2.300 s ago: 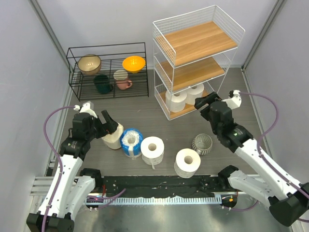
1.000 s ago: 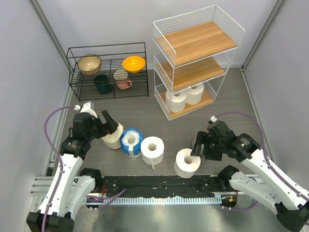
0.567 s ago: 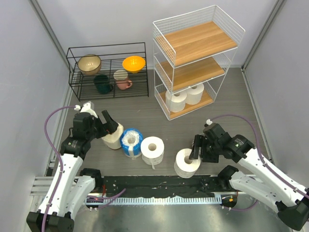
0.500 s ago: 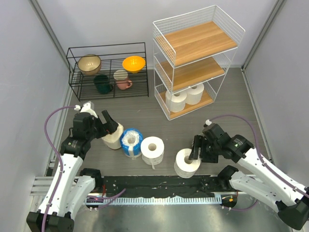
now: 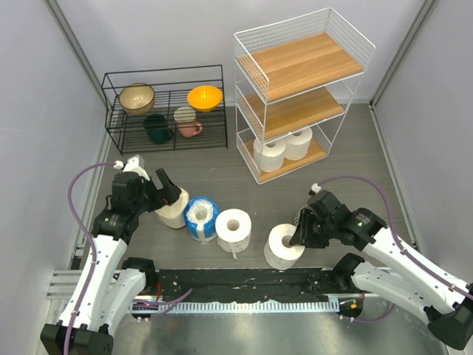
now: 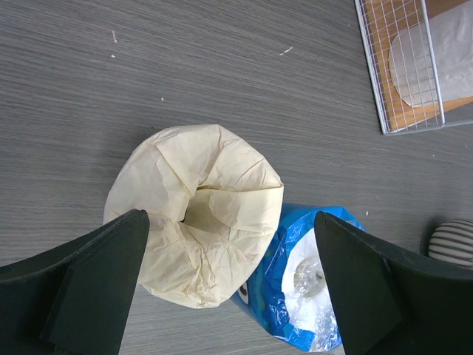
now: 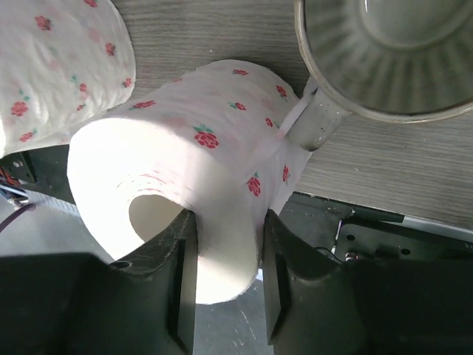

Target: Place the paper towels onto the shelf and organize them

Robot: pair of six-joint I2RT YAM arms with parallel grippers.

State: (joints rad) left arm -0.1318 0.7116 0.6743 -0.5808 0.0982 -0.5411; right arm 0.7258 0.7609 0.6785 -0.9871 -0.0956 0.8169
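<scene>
My right gripper (image 5: 295,238) is shut on the wall of a white paper towel roll (image 5: 283,246) near the table's front edge. In the right wrist view one finger (image 7: 177,296) sits inside the core of this flower-printed roll (image 7: 185,170) and the other presses its outside. My left gripper (image 5: 166,196) hangs open above the cream roll (image 6: 196,214), touching nothing. The blue-wrapped roll (image 6: 310,288) stands right beside the cream one, and another white roll (image 5: 233,228) stands next to it. The white wire shelf (image 5: 310,63) holds two white rolls (image 5: 270,154) on its bottom board.
A grey ribbed cup (image 7: 384,55) stands right against the held roll, just beyond the right gripper. A low black wire rack (image 5: 166,107) with bowls and cups sits at the back left. The shelf's upper two boards are bare.
The right gripper has moved down and toward the front onto the front white roll and closed on its wall; the roll has shifted slightly left. The left arm has not moved.
</scene>
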